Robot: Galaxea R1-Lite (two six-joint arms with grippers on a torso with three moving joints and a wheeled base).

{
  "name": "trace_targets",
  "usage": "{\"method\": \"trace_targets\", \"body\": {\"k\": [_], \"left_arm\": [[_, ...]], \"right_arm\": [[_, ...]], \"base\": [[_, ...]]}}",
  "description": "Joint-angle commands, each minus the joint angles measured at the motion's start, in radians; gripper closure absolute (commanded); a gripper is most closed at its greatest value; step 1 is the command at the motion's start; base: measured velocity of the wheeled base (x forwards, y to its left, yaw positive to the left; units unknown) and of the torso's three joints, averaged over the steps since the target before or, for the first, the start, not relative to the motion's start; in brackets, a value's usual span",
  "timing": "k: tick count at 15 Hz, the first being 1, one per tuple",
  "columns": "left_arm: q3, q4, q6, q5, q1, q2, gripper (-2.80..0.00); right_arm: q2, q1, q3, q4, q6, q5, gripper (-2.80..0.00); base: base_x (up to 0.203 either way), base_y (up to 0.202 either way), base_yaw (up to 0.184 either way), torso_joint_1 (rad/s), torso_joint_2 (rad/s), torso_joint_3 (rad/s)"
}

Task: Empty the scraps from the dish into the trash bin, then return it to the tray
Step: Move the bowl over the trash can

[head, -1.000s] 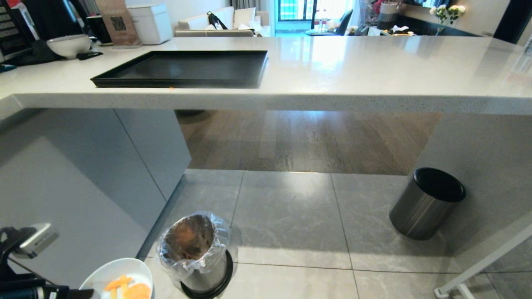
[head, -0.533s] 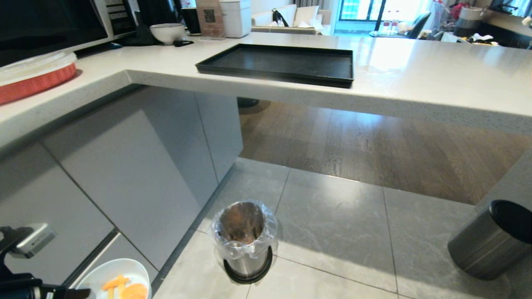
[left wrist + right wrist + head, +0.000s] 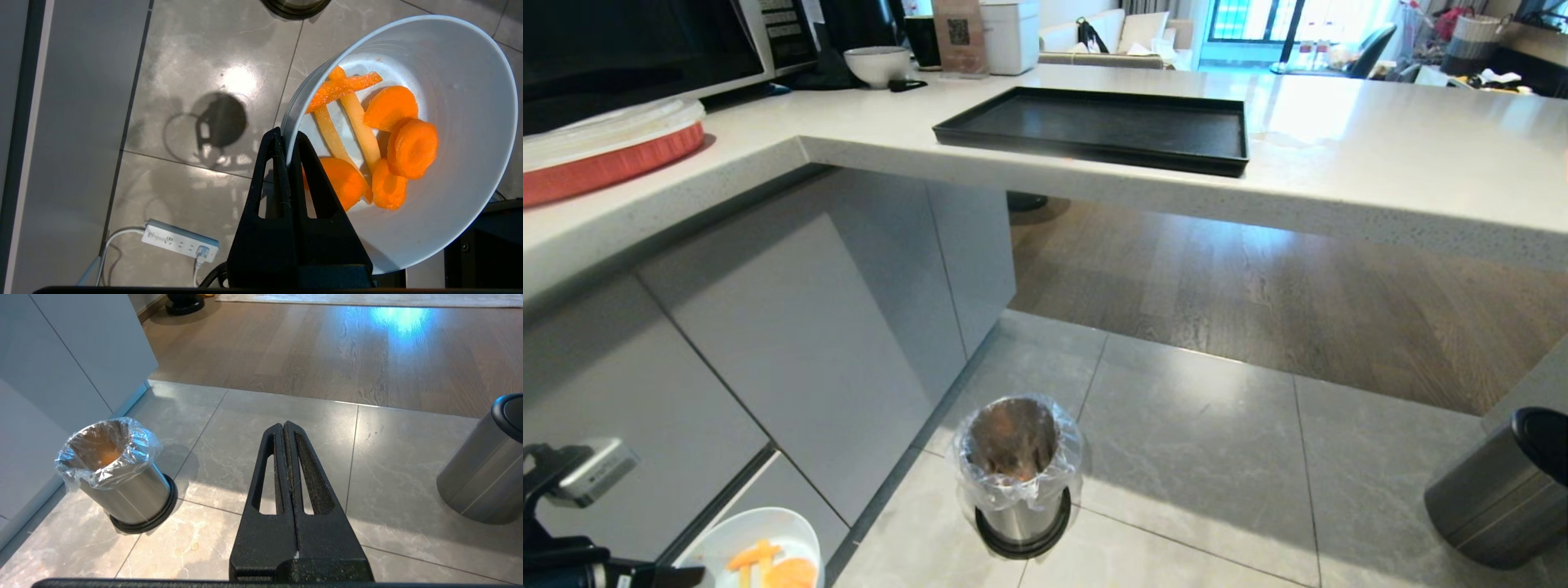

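Our left tool [image 3: 288, 143] pinches the rim of the dish [image 3: 461, 122], one finger inside and one outside, and the dish spreads out to one side of the tips. The scraps [image 3: 392, 134], orange rounds and pale strips, lie in the dish just past the inner finger. In the head view, the trash bin [image 3: 1018, 469] stands on the floor ahead of this tool and off to its right, well apart from the dish. The tray [image 3: 1094, 129] sits on the counter [image 3: 1380, 163], far above and beyond the tool. Our right tool [image 3: 284, 428] has its fingers pressed together on nothing, with the bin on the floor ahead of it.

Against the picture from a second ago, the whole view has swung, so the bin and tray sit further right in it; that is our camera turning, not the things moving. The dish keeps the same place beside the left tool.
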Motion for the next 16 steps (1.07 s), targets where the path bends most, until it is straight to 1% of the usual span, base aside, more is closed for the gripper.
{"method": "trace_targets", "body": {"k": [1, 4, 7, 11, 13, 16], "left_arm": [[-0.001, 0.002, 0.001, -0.001, -0.001, -0.002, 0.0], [-0.002, 0.0, 0.003, -0.001, -0.004, -0.005, 0.0], [-0.002, 0.002, 0.038, -0.001, -0.006, -0.019, 0.0], [-0.001, 0.002, 0.04, -0.003, -0.015, -0.029, 0.0], [-0.001, 0.002, 0.04, -0.001, -0.042, -0.032, 0.0], [0.008, 0.002, 0.04, -0.001, -0.044, -0.034, 0.0]], "right_arm": [[0.0, 0.0, 0.001, 0.0, 0.0, 0.0, 0.0], [0.0, 0.0, 0.0, 0.0, 0.001, 0.0, 0.0], [0.0, 0.0, 0.0, 0.0, 0.001, 0.0, 0.0], [0.0, 0.0, 0.0, 0.0, 0.002, 0.0, 0.0], [0.0, 0.0, 0.0, 0.0, 0.0, 0.0, 0.0], [0.0, 0.0, 0.001, 0.0, 0.0, 0.0, 0.0]], "base": [[0.0, 0.0, 0.0, 0.0, 0.0, 0.0], [0.0, 0.0, 0.0, 0.0, 0.0, 0.0], [0.0, 0.0, 0.0, 0.0, 0.0, 0.0], [0.0, 0.0, 0.0, 0.0, 0.0, 0.0], [0.0, 0.0, 0.0, 0.0, 0.0, 0.0], [0.0, 0.0, 0.0, 0.0, 0.0, 0.0]]}}
